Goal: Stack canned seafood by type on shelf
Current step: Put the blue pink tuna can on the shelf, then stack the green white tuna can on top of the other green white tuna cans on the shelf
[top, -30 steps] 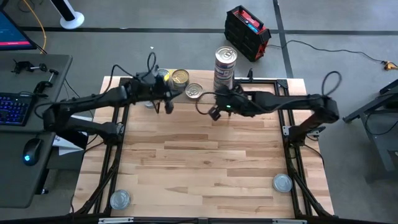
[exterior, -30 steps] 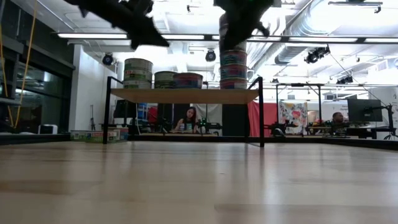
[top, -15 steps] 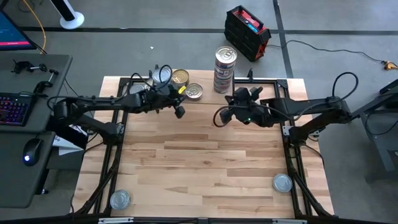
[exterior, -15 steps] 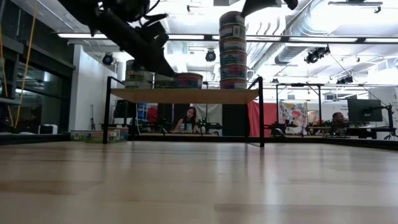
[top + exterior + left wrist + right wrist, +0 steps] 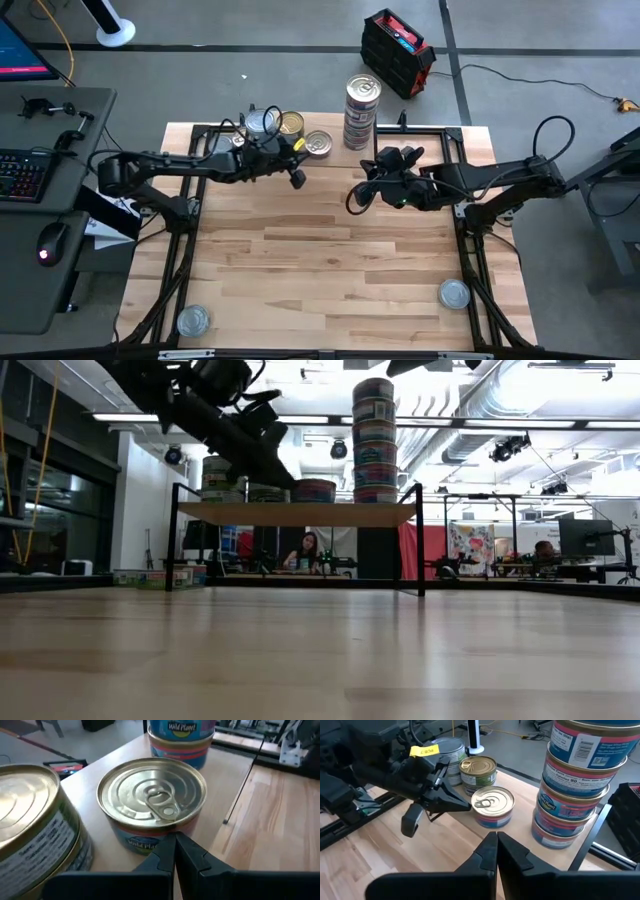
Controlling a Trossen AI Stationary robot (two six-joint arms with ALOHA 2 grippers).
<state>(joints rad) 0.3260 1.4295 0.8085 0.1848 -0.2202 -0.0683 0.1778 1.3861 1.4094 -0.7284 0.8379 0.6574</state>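
Down at the near edge of the surface (image 5: 330,260), two silver-lidded tins sit well apart, one at the left corner (image 5: 193,321) and one at the right (image 5: 454,293), nobody near them. Mid-surface is bare wood.

Moving up, the right pincer (image 5: 354,197) hangs over the surface just short of the shelf (image 5: 420,140), fingers pressed together with nothing between them. From its wrist view the closed tips (image 5: 496,851) point toward a lone silver pull-tab tin (image 5: 492,806) on the shelf board.

The left pincer (image 5: 297,178) is right at the shelf's front edge, also clamped tight and empty. Its wrist view shows the closed tips (image 5: 174,855) at the side of that same single tin (image 5: 152,802), touching it or very nearly so, hard to call. In the low view this arm (image 5: 225,420) slants down in front of the shelf's left tins.

On the shelf itself: the single tin (image 5: 317,145), a gold-lidded tin (image 5: 290,124) behind it, another silver lid (image 5: 262,122) to the left, and at the right the tall stack (image 5: 361,112), towering above the board in the low view (image 5: 374,440).

Beyond the shelf, a person (image 5: 309,550) sits in the room.
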